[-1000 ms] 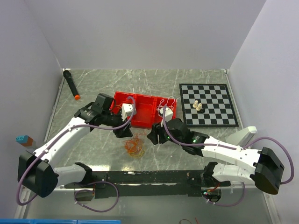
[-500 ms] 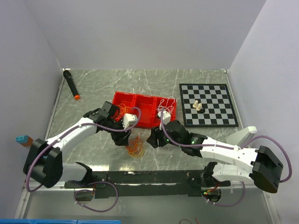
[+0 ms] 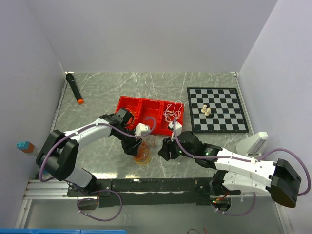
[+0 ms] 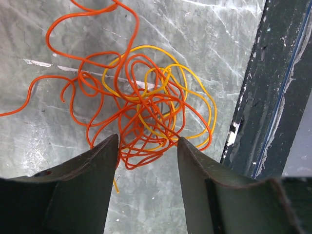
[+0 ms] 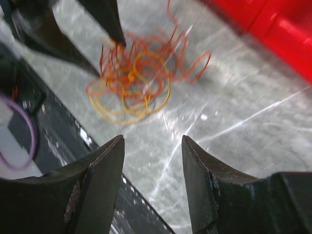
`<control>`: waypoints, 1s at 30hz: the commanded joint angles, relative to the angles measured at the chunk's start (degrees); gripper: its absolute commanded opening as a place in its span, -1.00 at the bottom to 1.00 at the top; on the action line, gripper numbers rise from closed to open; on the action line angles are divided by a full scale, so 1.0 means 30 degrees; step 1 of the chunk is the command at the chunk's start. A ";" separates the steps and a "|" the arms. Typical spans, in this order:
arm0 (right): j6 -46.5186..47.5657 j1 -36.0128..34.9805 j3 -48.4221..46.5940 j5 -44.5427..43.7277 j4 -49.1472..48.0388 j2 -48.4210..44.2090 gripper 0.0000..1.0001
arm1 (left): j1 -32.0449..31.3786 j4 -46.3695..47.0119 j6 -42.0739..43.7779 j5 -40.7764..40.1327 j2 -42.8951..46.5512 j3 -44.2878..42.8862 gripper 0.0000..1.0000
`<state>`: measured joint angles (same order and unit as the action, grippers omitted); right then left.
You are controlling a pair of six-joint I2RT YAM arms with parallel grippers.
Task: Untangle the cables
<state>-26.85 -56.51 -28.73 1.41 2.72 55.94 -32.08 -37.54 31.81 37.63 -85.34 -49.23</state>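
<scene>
A tangle of thin orange and yellow cables (image 3: 143,154) lies on the grey table in front of the red tray (image 3: 146,108). It fills the left wrist view (image 4: 141,109) and shows in the right wrist view (image 5: 131,80). My left gripper (image 3: 134,148) is open right over the tangle's near-left side; its jaws straddle the lower loops (image 4: 147,141) without closing. My right gripper (image 3: 163,150) is open and empty just right of the tangle (image 5: 152,139). White strands (image 3: 171,111) lie in the tray's right compartment.
A chessboard (image 3: 216,109) with pale pieces (image 3: 206,110) lies at the right. A black microphone with an orange tip (image 3: 74,88) lies at the back left. The black rail (image 3: 156,185) runs along the near edge, close to the tangle (image 4: 273,97).
My left gripper has moved from beside the tray mostly down, toward the tangle. My right gripper has shifted slightly toward the near edge, staying right of the tangle.
</scene>
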 commanded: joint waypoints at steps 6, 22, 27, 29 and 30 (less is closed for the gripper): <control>0.2357 -0.1054 -0.0266 0.2284 0.1142 -0.0308 0.25 | -0.0090 -0.2658 0.2928 0.0846 0.1813 -0.0786 0.29; 0.2593 -0.3134 -0.0589 0.0293 0.0968 0.0484 0.30 | -0.0353 0.1468 0.0030 0.0379 0.0002 -0.0815 0.35; 0.2827 -0.3954 -0.0823 -0.0030 0.0413 0.1096 0.29 | -0.0354 0.1234 0.0236 0.0495 -0.0762 -0.1108 -0.10; 0.3002 -0.4189 -0.1115 -0.0059 -0.0026 0.1710 0.27 | -0.0353 0.1205 0.0323 0.0204 -0.0646 -0.1021 -0.37; 0.3090 -0.4277 -0.1203 0.0027 -0.0376 0.2091 0.26 | -0.0324 0.1088 0.0410 0.0057 -0.0529 -0.0963 -0.45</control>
<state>-19.31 -67.94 -28.84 2.55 6.35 59.46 -32.82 -35.03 32.25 38.02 -87.68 -51.24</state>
